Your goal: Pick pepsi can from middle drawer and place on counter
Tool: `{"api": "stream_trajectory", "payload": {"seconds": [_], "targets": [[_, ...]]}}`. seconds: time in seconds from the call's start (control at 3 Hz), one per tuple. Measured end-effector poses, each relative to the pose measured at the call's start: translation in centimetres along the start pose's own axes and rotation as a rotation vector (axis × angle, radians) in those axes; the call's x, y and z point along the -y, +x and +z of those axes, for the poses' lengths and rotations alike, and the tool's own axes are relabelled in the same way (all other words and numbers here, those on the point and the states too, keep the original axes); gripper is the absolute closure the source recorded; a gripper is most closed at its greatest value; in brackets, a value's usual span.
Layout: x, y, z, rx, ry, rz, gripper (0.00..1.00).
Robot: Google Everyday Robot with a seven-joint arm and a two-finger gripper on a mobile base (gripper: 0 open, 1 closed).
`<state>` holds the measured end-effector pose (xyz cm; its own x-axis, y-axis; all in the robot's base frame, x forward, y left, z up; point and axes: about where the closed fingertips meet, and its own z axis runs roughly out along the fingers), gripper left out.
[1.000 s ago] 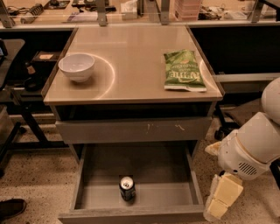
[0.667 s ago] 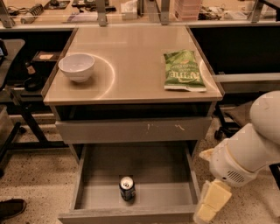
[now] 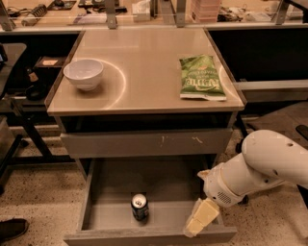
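The pepsi can (image 3: 139, 207) stands upright on the grey floor of the open middle drawer (image 3: 108, 218), near its front, a little left of centre. My gripper (image 3: 200, 217) hangs from the white arm (image 3: 260, 168) over the drawer's front right corner, to the right of the can and apart from it. It holds nothing. The tan counter (image 3: 144, 53) tops the cabinet above the drawer.
A white bowl (image 3: 83, 73) sits at the counter's left and a green chip bag (image 3: 201, 77) at its right. A closed grey drawer front with white scuffs (image 3: 144, 142) is above the open drawer. A cluttered workbench (image 3: 144, 9) runs behind. A dark shoe (image 3: 12, 228) is at bottom left.
My arm has swung left and inward. The gripper has moved from outside the drawer's right side to over its front right corner. The can has not moved.
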<state>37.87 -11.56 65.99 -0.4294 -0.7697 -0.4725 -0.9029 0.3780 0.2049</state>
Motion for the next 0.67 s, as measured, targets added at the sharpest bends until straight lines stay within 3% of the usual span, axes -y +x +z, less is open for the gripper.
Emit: {"api": "stream_trajectory", "payload": {"seconds": [0.33, 0.67], "targets": [[0.69, 0.21, 4.11, 0.01, -0.043, 0.044, 0.0], [0.77, 0.29, 4.5, 0.013, -0.048, 0.049, 0.0]]}}
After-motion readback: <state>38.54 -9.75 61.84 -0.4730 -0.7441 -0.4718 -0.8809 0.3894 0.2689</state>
